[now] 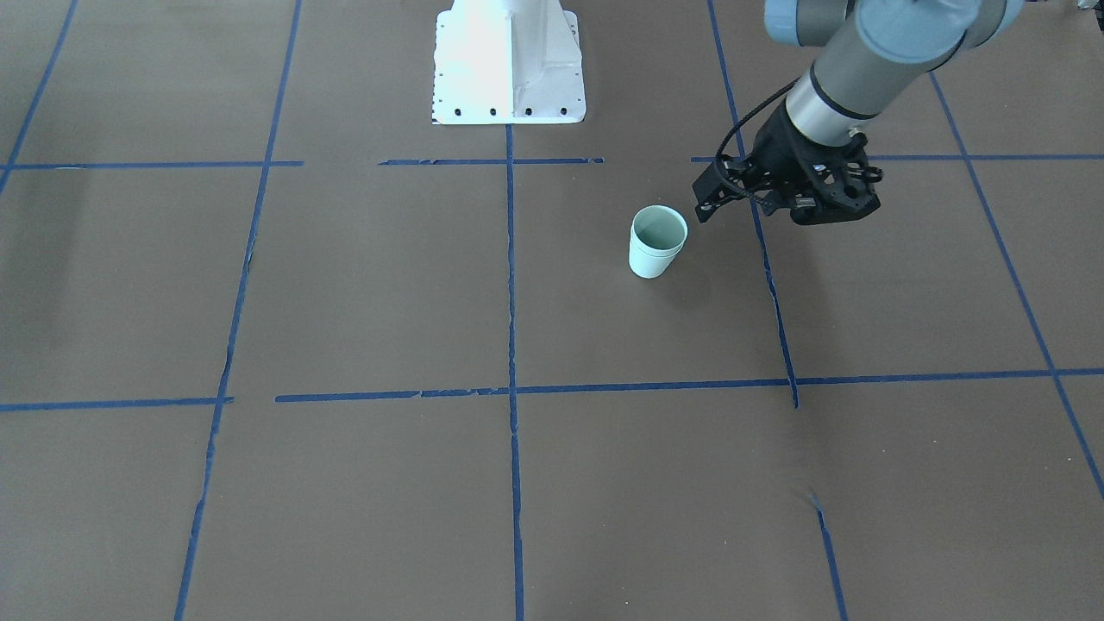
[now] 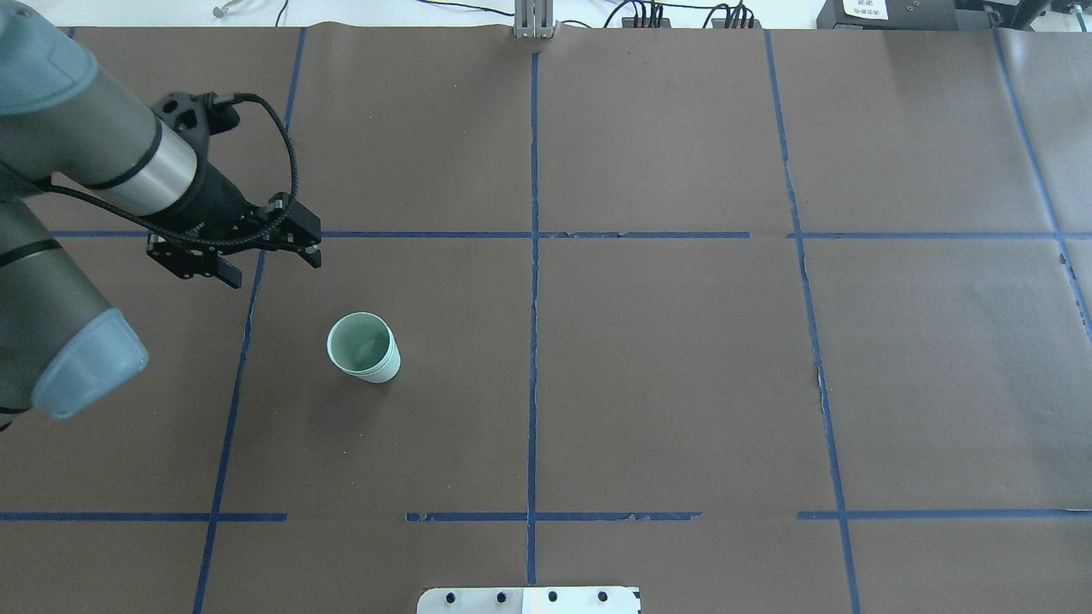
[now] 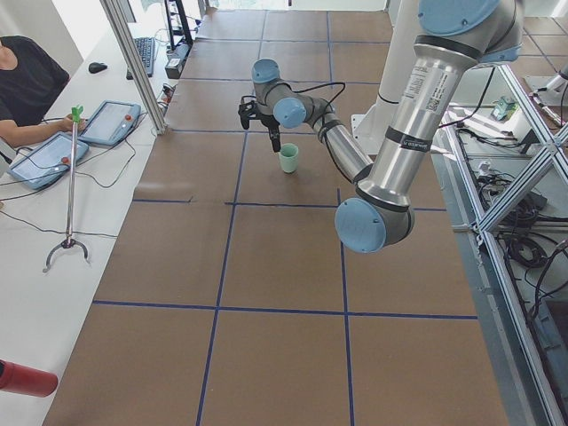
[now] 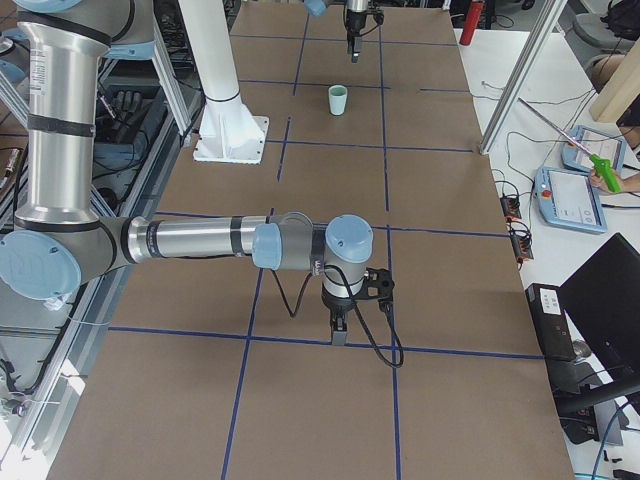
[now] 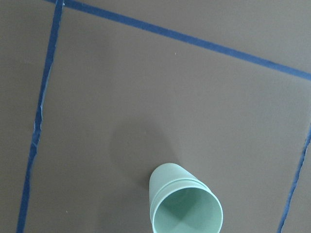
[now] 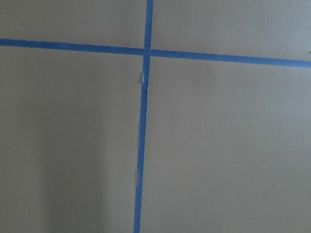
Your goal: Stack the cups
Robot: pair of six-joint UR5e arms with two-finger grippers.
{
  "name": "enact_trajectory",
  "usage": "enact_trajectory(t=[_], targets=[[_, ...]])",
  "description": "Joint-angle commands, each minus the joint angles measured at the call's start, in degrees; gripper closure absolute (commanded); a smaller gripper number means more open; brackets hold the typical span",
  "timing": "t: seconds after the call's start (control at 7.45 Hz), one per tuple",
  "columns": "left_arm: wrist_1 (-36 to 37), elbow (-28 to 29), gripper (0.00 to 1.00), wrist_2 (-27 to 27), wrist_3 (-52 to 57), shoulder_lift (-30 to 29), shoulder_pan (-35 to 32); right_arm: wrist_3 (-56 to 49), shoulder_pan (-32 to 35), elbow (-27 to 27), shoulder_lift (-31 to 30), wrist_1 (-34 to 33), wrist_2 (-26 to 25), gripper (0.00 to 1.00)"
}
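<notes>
Two pale mint-green cups stand upright as one nested stack on the brown table, one inside the other, with a double rim line showing in the left wrist view. The stack also shows in the overhead view and in both side views. My left gripper is open and empty. It hangs above the table beside the stack and apart from it, also in the front view. My right gripper shows only in the exterior right view, far from the cups; I cannot tell if it is open.
Blue tape lines cross the brown table. The white robot base stands at the table's robot-side edge. An operator sits at a side table with tablets and a grabber stick. The right wrist view shows only table and tape.
</notes>
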Motion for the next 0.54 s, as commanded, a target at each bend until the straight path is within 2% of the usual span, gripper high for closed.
enact_trajectory(t=[0.0, 0.27, 0.4], targets=[[0.64, 0.79, 0.0, 0.04, 22.11, 4.98, -6.59, 0.0, 0.0, -0.03, 0.0, 0.01, 0.0, 0.0], [0.55, 7.1, 0.0, 0.04, 39.37, 7.19, -16.67, 0.0, 0.0, -0.03, 0.0, 0.0, 0.0, 0.0], [0.2, 9.56, 0.0, -0.14, 48.59, 10.25, -21.59, 0.0, 0.0, -0.03, 0.0, -0.08, 0.0, 0.0]])
